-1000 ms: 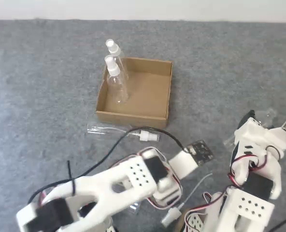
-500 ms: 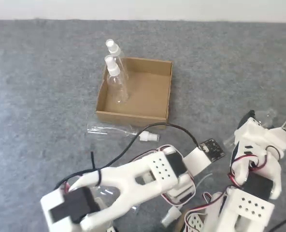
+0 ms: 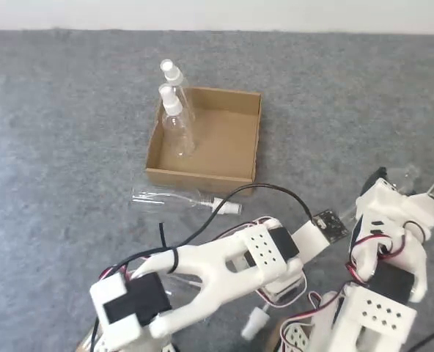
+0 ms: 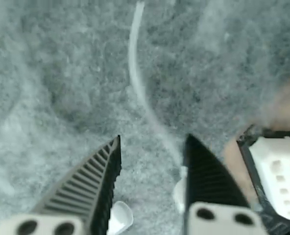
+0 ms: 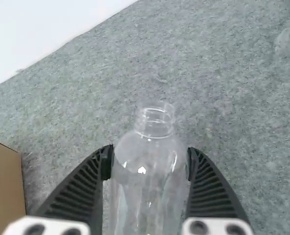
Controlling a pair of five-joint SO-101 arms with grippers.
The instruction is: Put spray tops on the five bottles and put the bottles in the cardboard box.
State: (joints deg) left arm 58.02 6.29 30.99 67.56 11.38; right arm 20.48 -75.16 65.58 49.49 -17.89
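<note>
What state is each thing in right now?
cardboard box: open-topped.
front bottle: capped, upright in the box.
rear bottle: capped, upright at the box's far corner.
lying bottle: capped, on its side on the carpet.
held bottle: uncapped, gripped.
loose spray top: unattached, on the carpet.
left gripper: open, empty.
right gripper: shut on the held bottle.

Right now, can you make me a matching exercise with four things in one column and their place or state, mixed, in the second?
Things:
1. bare bottle
2. loose top
3. box
4. left end effector

Places or states:
A. open, above the carpet
B. holds an upright bottle
C. gripped by the right end effector
D. lying on the carpet by the arms

Pairs: 1-C, 2-D, 3-B, 4-A.
</note>
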